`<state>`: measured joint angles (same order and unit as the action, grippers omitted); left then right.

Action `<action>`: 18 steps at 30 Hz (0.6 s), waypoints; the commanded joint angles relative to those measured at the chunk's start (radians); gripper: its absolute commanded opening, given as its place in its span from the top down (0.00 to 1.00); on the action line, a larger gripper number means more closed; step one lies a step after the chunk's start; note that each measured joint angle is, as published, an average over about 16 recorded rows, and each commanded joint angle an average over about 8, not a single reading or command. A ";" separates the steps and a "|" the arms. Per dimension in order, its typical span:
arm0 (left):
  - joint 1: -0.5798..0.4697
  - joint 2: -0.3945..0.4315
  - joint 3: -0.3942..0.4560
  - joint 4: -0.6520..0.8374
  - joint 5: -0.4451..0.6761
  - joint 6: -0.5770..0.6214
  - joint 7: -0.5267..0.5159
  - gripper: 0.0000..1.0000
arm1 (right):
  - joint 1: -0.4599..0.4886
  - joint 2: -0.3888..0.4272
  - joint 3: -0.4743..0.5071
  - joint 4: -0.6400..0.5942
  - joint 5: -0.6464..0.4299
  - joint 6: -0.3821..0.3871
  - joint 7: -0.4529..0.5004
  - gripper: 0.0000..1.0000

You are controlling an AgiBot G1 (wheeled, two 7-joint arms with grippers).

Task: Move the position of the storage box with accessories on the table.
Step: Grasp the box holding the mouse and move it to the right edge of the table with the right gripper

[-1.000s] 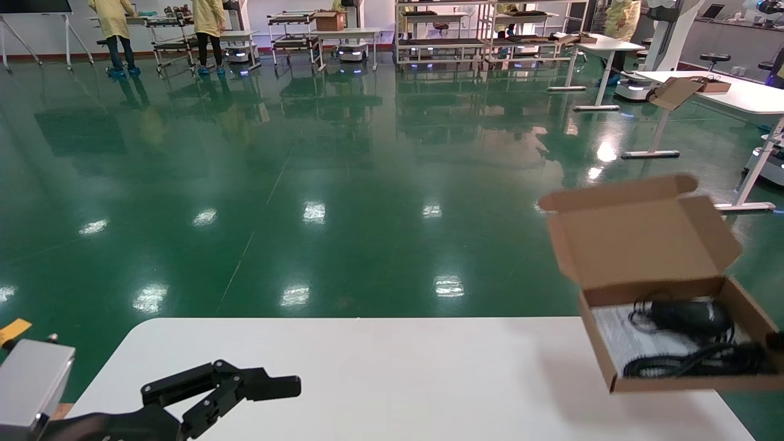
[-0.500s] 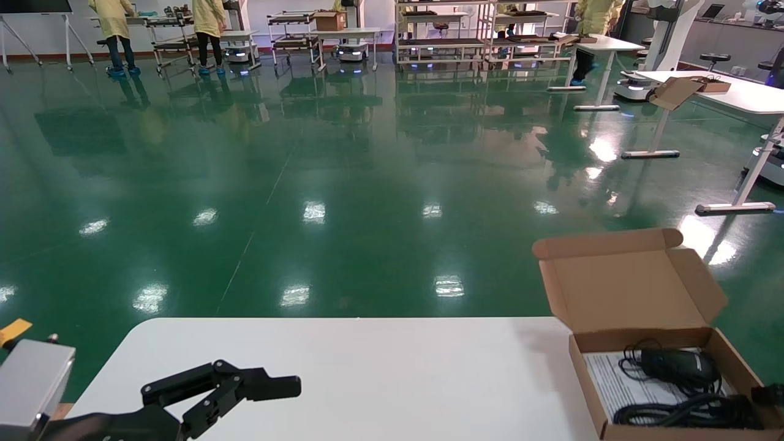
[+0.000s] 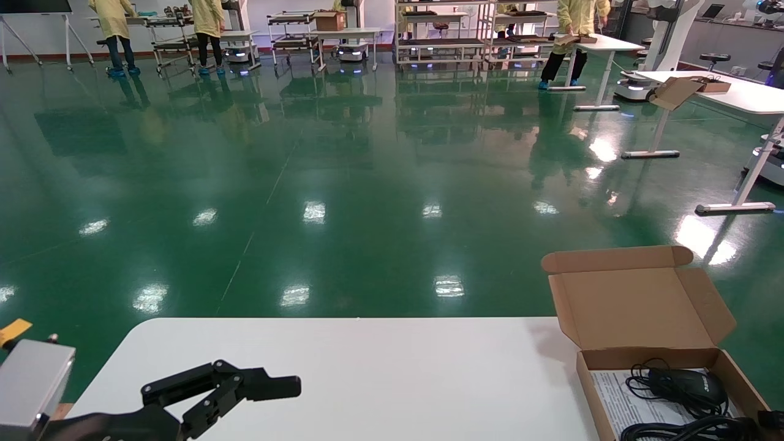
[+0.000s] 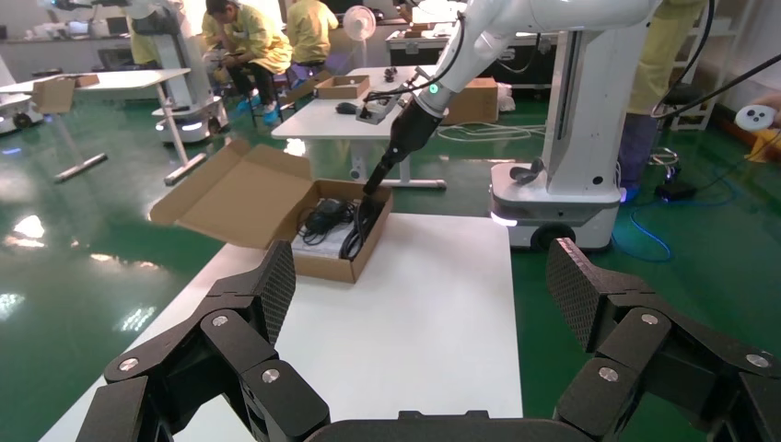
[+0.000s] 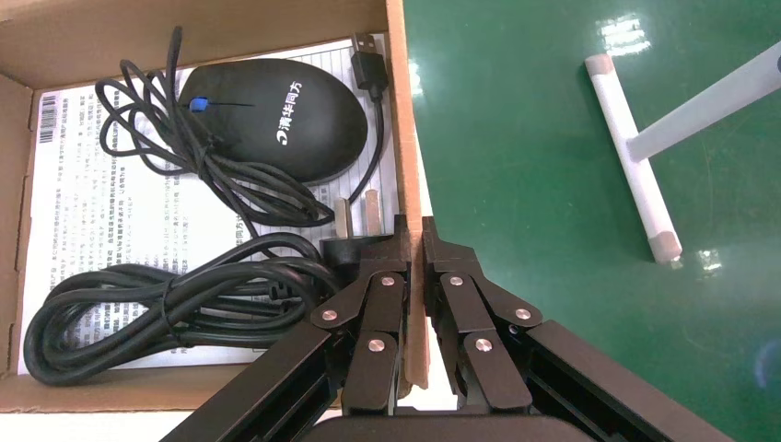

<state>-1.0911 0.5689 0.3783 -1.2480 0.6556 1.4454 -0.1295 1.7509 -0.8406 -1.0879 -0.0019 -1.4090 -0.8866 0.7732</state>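
The white table (image 3: 343, 373) fills the lower frame as the storage box (image 3: 643, 306), lid open, comes down from mid-air a second ago to the table's lower-right corner, suggesting the move is near its set-down. The right hand (image 5: 413, 241) stays clamped on the box's side wall beside the accessories (image 5: 230, 184), while the left hand (image 3: 245, 392) idles at lower left, fingers wide.

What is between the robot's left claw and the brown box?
Only bare white table lies between the left claw and the storage box. The head view and the left wrist view both show it.
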 commanded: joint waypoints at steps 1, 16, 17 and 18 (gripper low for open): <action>0.000 0.000 0.000 0.000 0.000 0.000 0.000 0.00 | -0.008 -0.001 0.003 0.002 0.004 0.009 -0.003 0.01; 0.000 0.000 0.000 0.000 0.000 0.000 0.000 0.00 | -0.022 -0.004 0.016 0.011 0.023 0.020 -0.022 0.00; 0.000 0.000 0.000 0.000 0.000 0.000 0.000 0.00 | -0.021 -0.005 0.017 0.012 0.025 0.019 -0.023 0.00; 0.000 0.000 0.000 0.000 0.000 0.000 0.000 0.00 | -0.020 -0.005 0.018 0.012 0.026 0.017 -0.024 0.00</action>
<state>-1.0911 0.5689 0.3784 -1.2480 0.6555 1.4454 -0.1294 1.7361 -0.8443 -1.0707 0.0115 -1.3844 -0.8755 0.7494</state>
